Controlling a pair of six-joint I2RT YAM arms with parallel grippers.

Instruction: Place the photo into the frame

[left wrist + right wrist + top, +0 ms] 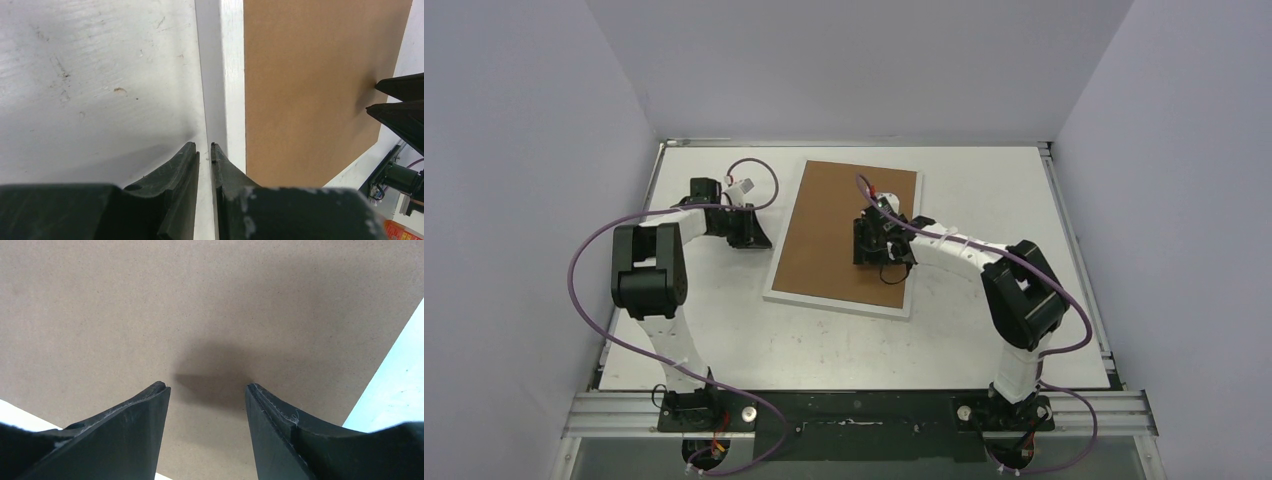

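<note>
- The frame [824,240] is laid back-up mid tabletop [754,340], slightly skewed, with its brown board [200,300] showing.
- The right claw [207,387] is held just over the frame's board, spread wide, with nothing gripped.
- The left claw [205,148] is set low just beside the frame's left edge, closed to a slit, with nothing gripped.

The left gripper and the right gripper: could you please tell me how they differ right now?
The left gripper is all but shut, with only a slit between its fingers; the right gripper is open wide. The left gripper sits at the white left edge of the frame, partly over the table; the right gripper hangs over the frame's brown board. Both hold nothing.
</note>
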